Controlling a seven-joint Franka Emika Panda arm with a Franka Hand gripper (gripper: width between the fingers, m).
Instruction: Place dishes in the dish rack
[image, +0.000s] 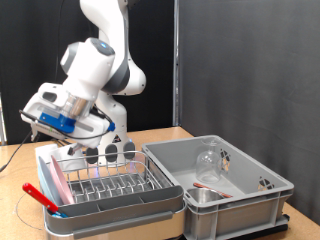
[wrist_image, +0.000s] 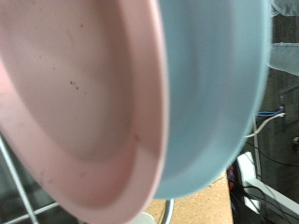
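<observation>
A dark curtain backs a wooden desk (image: 170, 138) that carries two containers side by side. The tool (image: 47, 121) hangs low at the exterior view's left, tilted over the near-left end of the dish rack (image: 105, 180). Its fingers are hidden behind the wrist housing and the rack wires, so I cannot tell whether it is open or clamped on anything.

The wrist view is almost filled by the pink plate (wrist_image: 75, 93), seen close and on edge, its rim curving across the picture with a pale blue plate (wrist_image: 220, 93) just behind it. In the exterior view the same plate (image: 55, 183) appears as a thin pink edge standing upright among the prongs at the rack's left end, which would be how the prongs are meant to keep it, on edge so it drains. Whether the tool is touching it is not clear.

A red utensil (image: 38, 195) stands in the holder at the rack's front left, its handle angled up. At the exterior view's right, the grey tub (image: 220, 180) holds the clear glass (image: 208, 160), upside down, and the steel bowl (image: 203, 196) near its front wall, so by my reading these two are not yet racked.
</observation>
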